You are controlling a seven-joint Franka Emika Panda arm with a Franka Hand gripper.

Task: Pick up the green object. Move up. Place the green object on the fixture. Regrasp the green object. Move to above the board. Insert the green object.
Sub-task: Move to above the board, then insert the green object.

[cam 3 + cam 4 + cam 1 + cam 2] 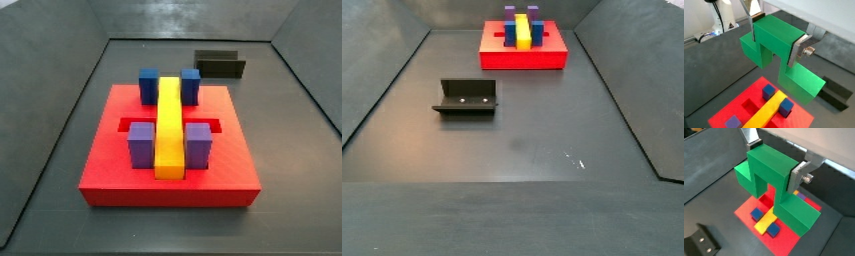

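In both wrist views my gripper (pixel 775 42) (pixel 774 164) is shut on the green object (pixel 777 31) (pixel 769 163), a bright green U-shaped piece held by its bridge with the legs pointing down. It hangs high above the red board (pixel 745 100) (pixel 785 242). The board carries a yellow bar (pixel 170 125), blue blocks (pixel 148 85) and purple blocks (pixel 142 145). The fixture (pixel 837 95) (pixel 701 243) stands bare on the floor beside the board. Neither the gripper nor the green piece shows in the side views.
The board (pixel 167 185) (pixel 523 60) sits on a dark grey floor inside sloping grey walls. The fixture (pixel 221 63) (pixel 466 97) stands apart from it. A silver finger plate (pixel 796 50) (pixel 797 175) presses the green piece's side.
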